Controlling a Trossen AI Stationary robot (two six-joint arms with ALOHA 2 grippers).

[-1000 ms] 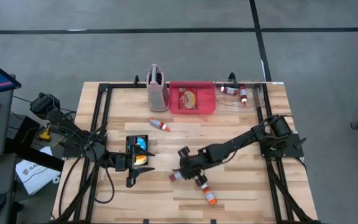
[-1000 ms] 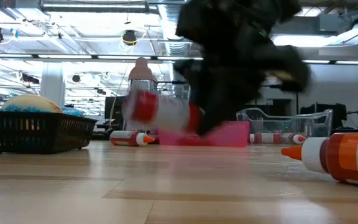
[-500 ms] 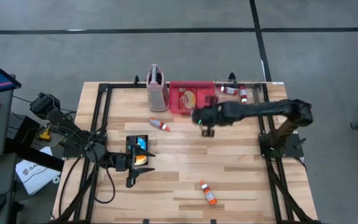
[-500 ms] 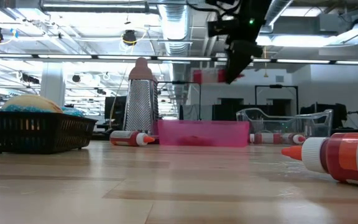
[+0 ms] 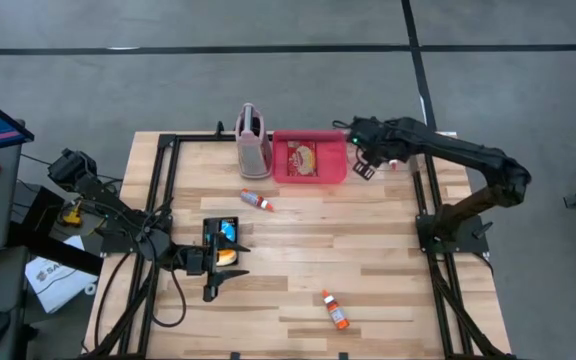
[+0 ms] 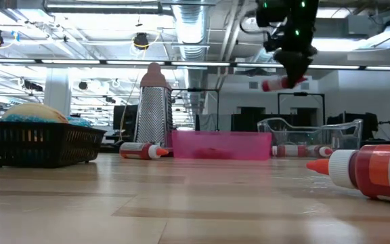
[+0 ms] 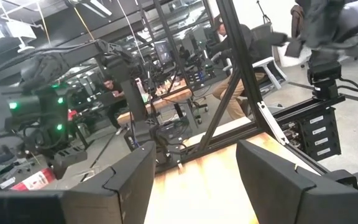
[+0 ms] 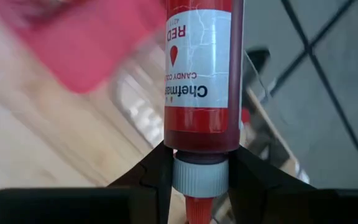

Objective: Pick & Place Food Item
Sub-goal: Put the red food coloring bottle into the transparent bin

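Over on the left, the left end effector (image 5: 230, 268) waits with fingers spread beside a black basket (image 5: 225, 242) holding yellow and blue items. Further right at the far edge, a red tray (image 5: 309, 158) carries something orange-yellow. Right of it, the right end effector (image 5: 366, 160) pinches a red candy-colour bottle (image 8: 202, 68) near its cap, aloft beside the clear bin (image 5: 400, 152) that holds similar bottles. It looks light, stiff and somewhat slick; the neck seems a sensible hold.

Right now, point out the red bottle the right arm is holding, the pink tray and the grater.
red bottle (image 8: 202, 68), right wrist view, label.
pink tray (image 5: 309, 177), high view, near rim.
grater (image 6: 154, 112), low view, metal face.
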